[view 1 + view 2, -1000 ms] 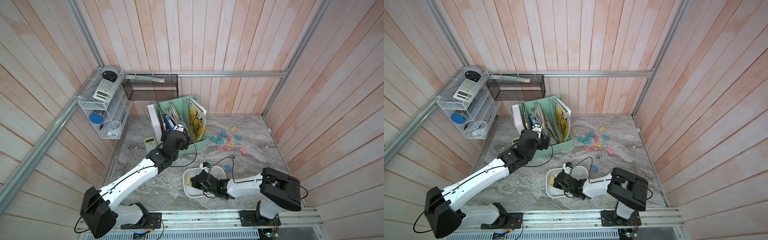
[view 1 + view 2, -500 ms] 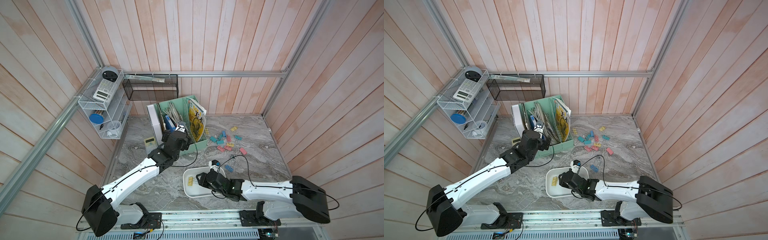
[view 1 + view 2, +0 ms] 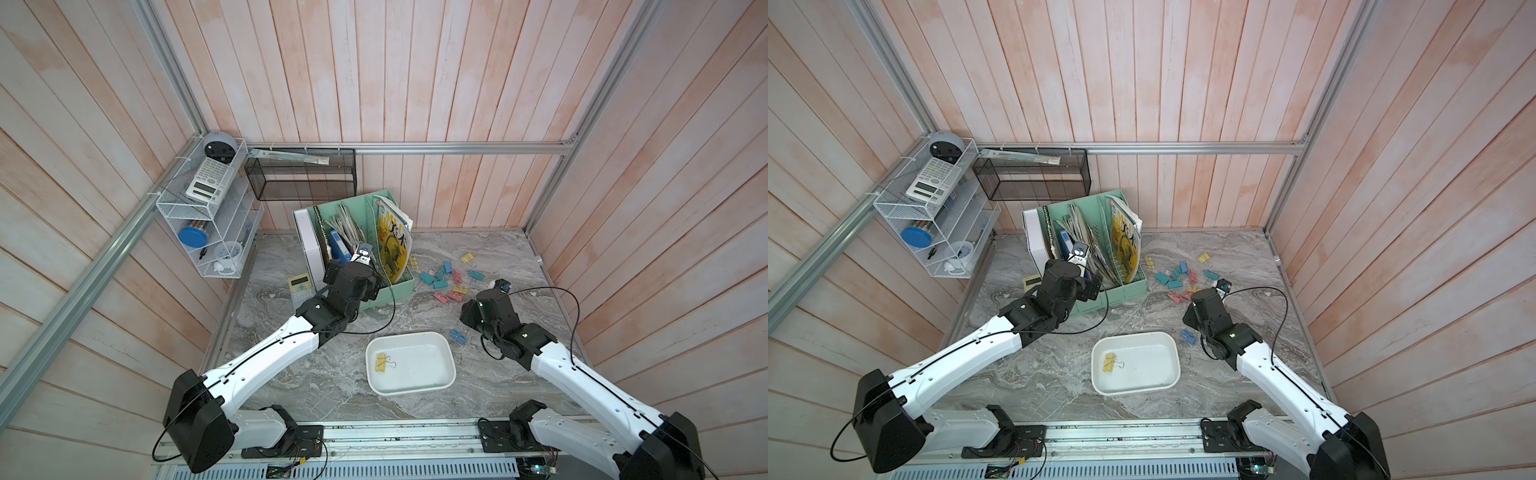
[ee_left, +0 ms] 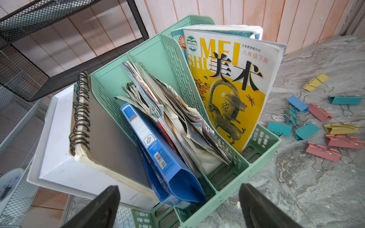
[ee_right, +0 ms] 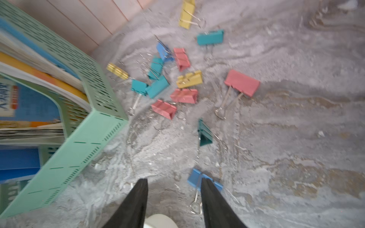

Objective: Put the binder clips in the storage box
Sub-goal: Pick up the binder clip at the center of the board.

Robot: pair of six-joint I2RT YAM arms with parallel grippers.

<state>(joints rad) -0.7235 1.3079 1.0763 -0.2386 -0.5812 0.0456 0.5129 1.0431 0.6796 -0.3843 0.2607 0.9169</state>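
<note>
Only one of the binder clips (image 3: 441, 284) is seen in place. A yellow clip (image 3: 380, 362) lies flat inside the storage box (image 3: 419, 370), close to its left wall. Nothing else is seen in the box.

More than a dozen clips are counted on the desk (image 3: 316, 374) outside the box. Most are scattered in a loose cluster beyond the box's far right corner, well apart from it. Pink, teal, yellow and blue ones are mixed together there, and some are touching. A single blue clip (image 3: 457, 336) is set apart from the cluster, just beside the box's far right corner. A dark teal clip (image 5: 204, 138) is found between that one and the cluster.

The right end effector (image 5: 173, 199) is held over the desk beyond the box's right side and is pointed toward the cluster. Its jaws are parted about halfway and nothing is gripped between them. In the right wrist view the blue clip is partly covered by one finger, but whether it is touched cannot be told.

The left end effector (image 4: 177, 209) is spread wide and is empty. It is poised beyond the box's far left corner, in front of a green file organizer (image 4: 256, 158), with no clip between its jaws.

The task is judged to be at an early stage, with one clip delivered and every other clip yet to be carried over. The blue clip beside the box is judged the nearest candidate.
</note>
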